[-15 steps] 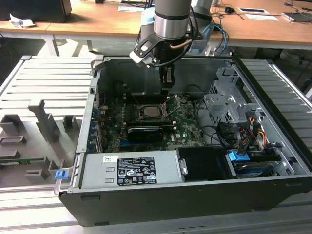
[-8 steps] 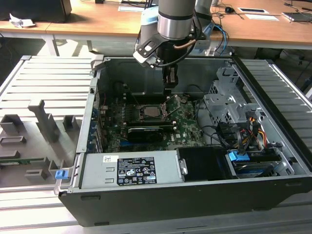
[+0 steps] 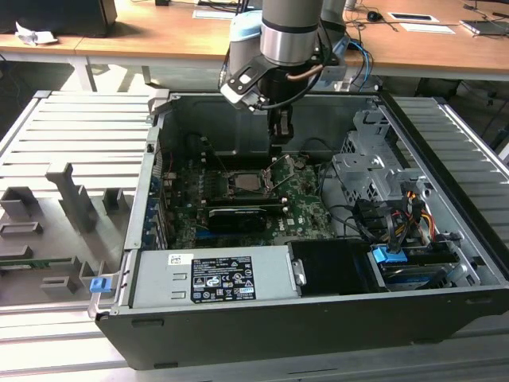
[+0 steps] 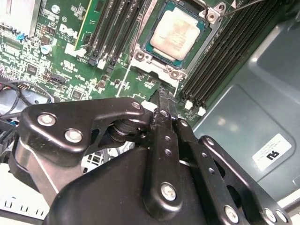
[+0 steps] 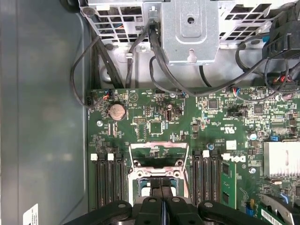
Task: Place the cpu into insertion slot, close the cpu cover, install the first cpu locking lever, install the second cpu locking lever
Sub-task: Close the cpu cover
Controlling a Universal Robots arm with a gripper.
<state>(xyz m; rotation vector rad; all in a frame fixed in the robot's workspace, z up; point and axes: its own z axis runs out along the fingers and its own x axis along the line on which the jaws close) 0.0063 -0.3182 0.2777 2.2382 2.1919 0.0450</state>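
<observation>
The open grey-and-black metal computer case (image 3: 318, 334) is lying on its side, with the green motherboard (image 3: 306, 208) facing up inside it. The black gripper (image 3: 280, 134) is hanging above the board, near the square black metal-rimmed insertion slot (image 4: 142, 55). Its fingers are pressing together on nothing.

In the first wrist view the thin silver hinged cpu cover (image 5: 159, 146) is looking raised off the slot, though I cannot be sure. The small, flat, silvery-grey square cpu (image 4: 176, 32) is sitting in the slot.

I am judging the chip light, stiff and fragile underneath, best taken by opposite edges. The cover is probably light, stiff sheet metal, best pushed at its free edge.

Long black memory slots (image 4: 117, 33) are flanking the socket closely. A thin wire lever (image 4: 243, 5) is sticking out by one corner, and black cables (image 3: 350, 219) are crowding the silver drive cage (image 3: 362, 171) nearby.
</observation>
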